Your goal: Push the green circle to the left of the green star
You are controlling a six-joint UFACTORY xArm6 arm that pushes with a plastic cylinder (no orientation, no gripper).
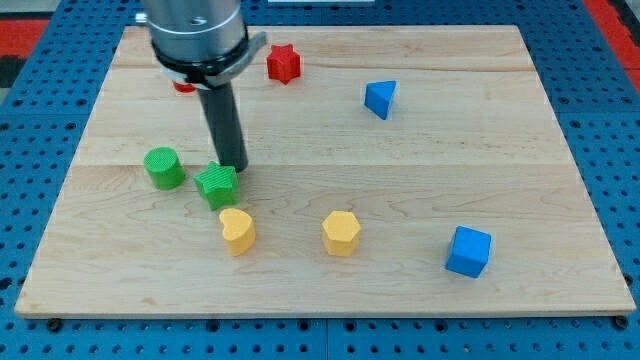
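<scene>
Already the green circle (164,167) sat to the view's left of the green star (217,185), just beside it with a narrow strip of bare wood between them, and slightly nearer the view's top than the star. My tip (238,168) stood at the star's upper right edge, touching it or very nearly so; the exact contact could not be made out. No hand or claw ended the arm, only the dark rod, so nothing was grasped or clenched: the tip simply rested against the board beside the star.

Taking the green star as the landmark, the yellow heart (238,230) lay just below it and a little to the view's right, close but apart. The yellow hexagon-like block (341,233) lay farther to the star's right, level with the heart. The blue cube (468,251) sat well apart, far to the star's lower right. The blue triangle (380,98) lay well to the star's upper right. The red star (284,63) stood above the green star, near the top edge of the wooden board (520,150). A second red block (184,87), mostly hidden behind the arm's housing, showed up and to the left of the star; its shape could not be told.
</scene>
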